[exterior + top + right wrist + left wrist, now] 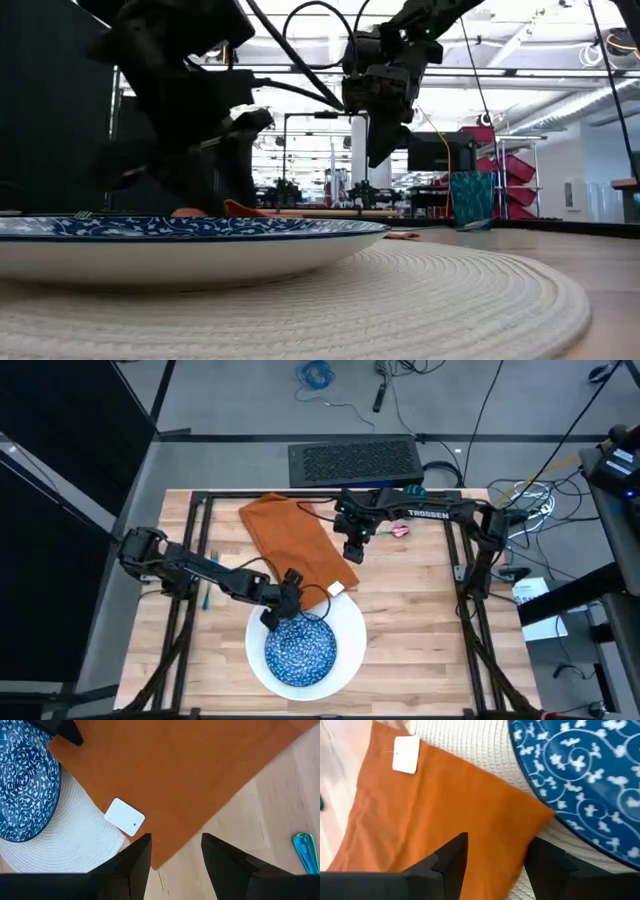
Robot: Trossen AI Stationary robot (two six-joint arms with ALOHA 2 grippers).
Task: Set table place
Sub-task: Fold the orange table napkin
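Observation:
An orange napkin (295, 540) lies flat on the table; its near corner (535, 815) lies on a white round woven mat (345, 660). A white tag (125, 816) sits near that corner. A blue patterned bowl (300, 650) stands on the mat. My left gripper (495, 855) is open and low over the napkin's near corner, beside the bowl. My right gripper (352, 552) is open and raised above the napkin's right edge, touching nothing. A teal cup (470, 200) stands at the far side. Light-blue cutlery (205, 597) lies at the left. My left gripper's open fingers (452, 852) stand on either side of a strip of the napkin by its near corner, coming from above. I cannot tell whether they touch the cloth. The napkin lies flat and slack.
A small pink thing (400, 530) lies to the right of the right gripper. A black box (352, 460) sits beyond the table's far edge. Bare wood (420, 610) lies to the right of the mat.

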